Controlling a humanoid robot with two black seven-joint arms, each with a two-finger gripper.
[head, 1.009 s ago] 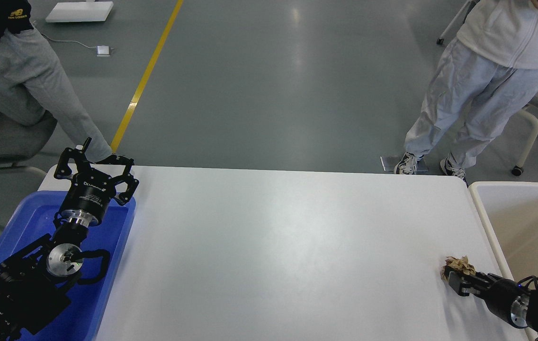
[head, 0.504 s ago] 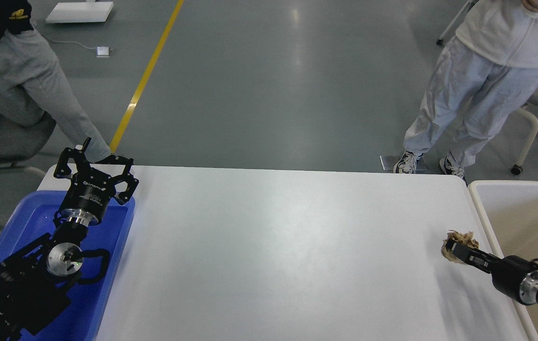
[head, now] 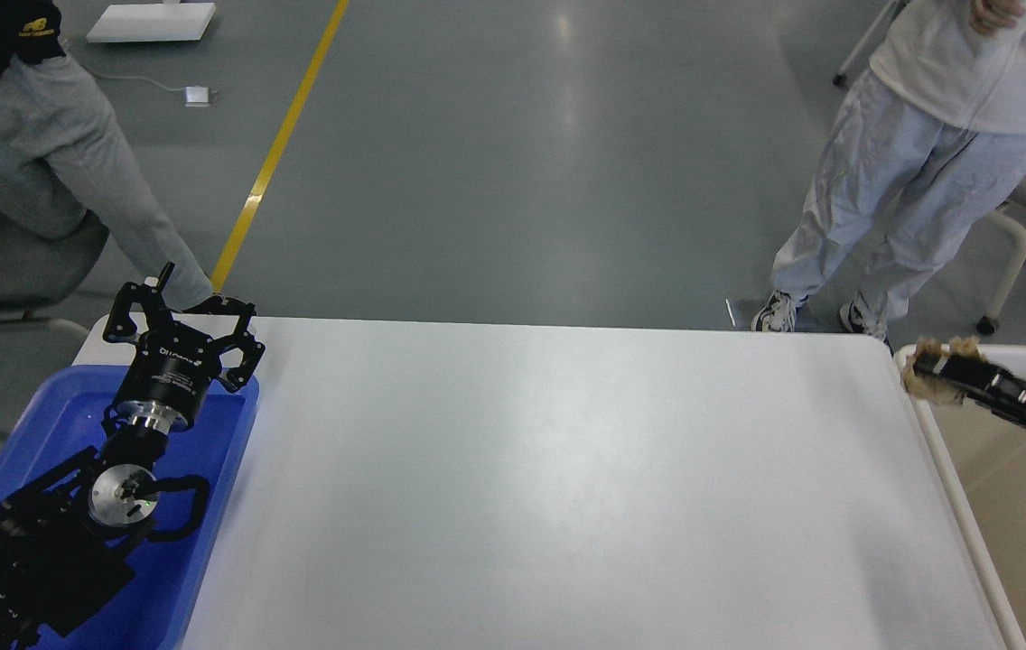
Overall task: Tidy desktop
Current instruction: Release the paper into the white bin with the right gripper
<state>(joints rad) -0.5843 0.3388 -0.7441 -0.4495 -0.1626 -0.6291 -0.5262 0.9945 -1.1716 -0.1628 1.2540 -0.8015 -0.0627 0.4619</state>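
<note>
The white desktop [head: 531,487] fills the middle of the head view. My right gripper [head: 928,368] is shut on a crumpled brown paper wad [head: 936,386] and holds it in the air over the far-left rim of the beige tub [head: 951,469], just past the desktop's right edge. My left gripper [head: 177,311] is open and empty, raised above the far end of the blue tray [head: 215,506] at the desktop's left edge.
Two people stand beyond the table: one in grey trousers [head: 52,171] at far left, one in white clothes [head: 910,171] at far right. A yellow floor line [head: 283,135] runs behind the table. A chair with castors [head: 1019,262] stands behind the tub.
My right gripper has lifted the paper wad off the desktop's right side and carried it up and to the right, to the tub's rim. The left arm has not moved.
</note>
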